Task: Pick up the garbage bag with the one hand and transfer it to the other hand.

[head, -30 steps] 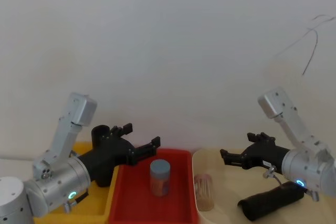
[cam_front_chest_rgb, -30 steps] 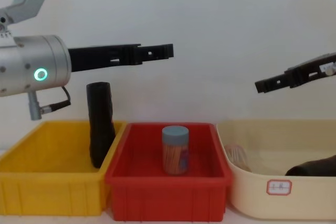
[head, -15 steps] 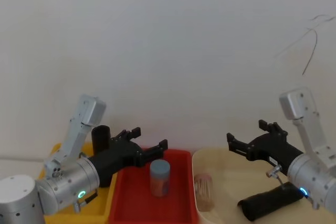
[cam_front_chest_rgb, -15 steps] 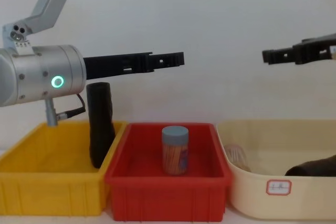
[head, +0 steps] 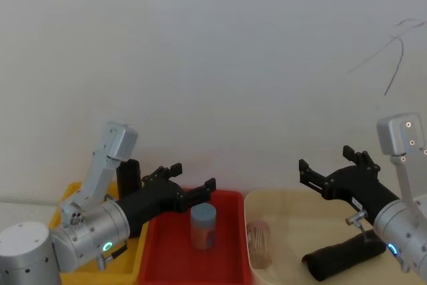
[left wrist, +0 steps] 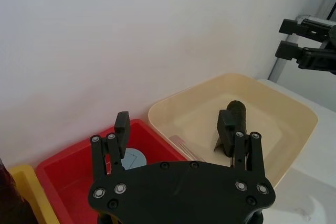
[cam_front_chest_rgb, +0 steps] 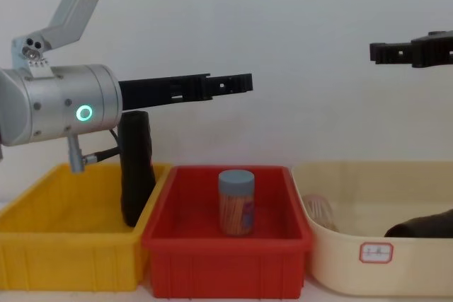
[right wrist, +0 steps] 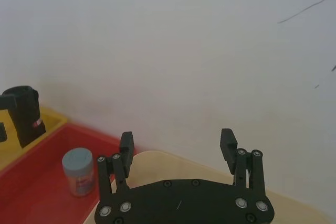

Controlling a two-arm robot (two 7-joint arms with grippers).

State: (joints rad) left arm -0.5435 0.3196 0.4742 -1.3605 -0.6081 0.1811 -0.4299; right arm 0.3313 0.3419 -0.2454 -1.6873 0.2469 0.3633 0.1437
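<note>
The garbage bag [cam_front_chest_rgb: 136, 167], a matte black roll, stands upright in the yellow bin [cam_front_chest_rgb: 71, 259], leaning at the bin's right side; the same roll [head: 127, 171] shows behind my left arm. My left gripper [cam_front_chest_rgb: 244, 83] [head: 195, 175] [left wrist: 174, 124], on the green-lit wrist, is open and empty, held level above the red bin, higher than the roll's top and past it to the right. My right gripper [cam_front_chest_rgb: 379, 52] [head: 325, 160] [right wrist: 176, 140] hovers open and empty high over the cream bin. A second alike black roll [head: 343, 257] [left wrist: 234, 113] lies in the cream bin.
A grey-lidded jar [cam_front_chest_rgb: 236, 201] stands in the middle red bin [cam_front_chest_rgb: 226, 259]. The cream bin [cam_front_chest_rgb: 396, 259] at the right also holds a clear jar [head: 259, 241] on its left side. A white wall rises close behind the three bins.
My right gripper has risen and drawn back to the right over the cream bin. My left gripper has pushed a little farther right over the red bin. Both rolls are unmoved.
</note>
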